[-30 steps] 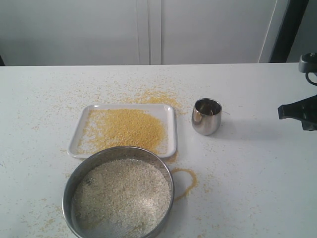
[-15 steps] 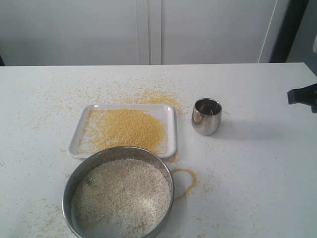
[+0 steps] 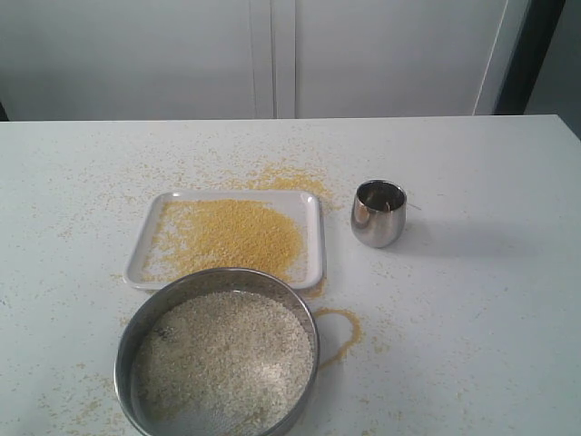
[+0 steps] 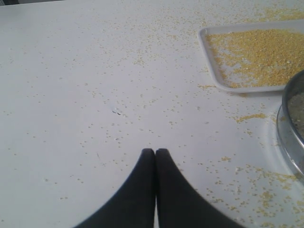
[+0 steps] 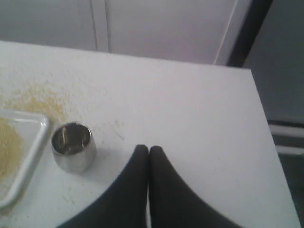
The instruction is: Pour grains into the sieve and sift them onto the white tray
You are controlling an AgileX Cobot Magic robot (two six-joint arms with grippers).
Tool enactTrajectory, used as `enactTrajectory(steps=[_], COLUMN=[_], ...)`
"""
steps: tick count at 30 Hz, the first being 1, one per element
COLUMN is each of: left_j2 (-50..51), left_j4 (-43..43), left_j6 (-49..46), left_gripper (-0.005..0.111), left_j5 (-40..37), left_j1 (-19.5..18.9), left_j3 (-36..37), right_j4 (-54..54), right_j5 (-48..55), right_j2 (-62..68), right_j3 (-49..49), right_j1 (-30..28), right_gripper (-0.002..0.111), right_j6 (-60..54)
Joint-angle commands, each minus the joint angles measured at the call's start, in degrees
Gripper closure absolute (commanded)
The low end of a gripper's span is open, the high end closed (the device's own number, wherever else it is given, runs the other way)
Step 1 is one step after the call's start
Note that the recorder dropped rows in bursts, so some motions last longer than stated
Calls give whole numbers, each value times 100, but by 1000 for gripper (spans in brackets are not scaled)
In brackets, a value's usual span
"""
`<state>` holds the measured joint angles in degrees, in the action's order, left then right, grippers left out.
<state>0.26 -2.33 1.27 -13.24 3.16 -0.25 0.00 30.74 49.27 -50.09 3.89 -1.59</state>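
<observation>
While left pincer [image 4: 155, 151], right pincer [image 5: 148, 148] sit closed, empty, sieve [image 3: 119, 361] beside white tray [image 3: 316, 245] edge, open table [image 3: 490, 282] right.

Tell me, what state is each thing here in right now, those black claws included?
Sieve: upright on the table, holding off-white grains.
White tray: lying flat, covered with yellow granules.
Steel cup: upright, looks empty.
Table: littered with spilled granules.
Left gripper: shut, holding nothing.
Right gripper: shut, holding nothing.
</observation>
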Motion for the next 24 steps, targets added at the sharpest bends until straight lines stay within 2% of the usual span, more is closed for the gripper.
enactTrajectory(steps=[1, 9, 24], left_j2=[-26, -26, -26], left_j4=[-62, -62, -62], left_j6=[-1, -1, -1], left_gripper=[107, 107, 107], left_j5=[19, 19, 19], left_j1=[-24, -24, -24], left_j3=[25, 25, 25], right_j4=[0, 0, 53], right_j5=[-255, -639, -668], right_j2=[-607, -1192, -2579], right_j3=[40, 273, 1433], right_j1=[152, 174, 366], right_gripper=[108, 108, 108], right_j6=[25, 36, 75])
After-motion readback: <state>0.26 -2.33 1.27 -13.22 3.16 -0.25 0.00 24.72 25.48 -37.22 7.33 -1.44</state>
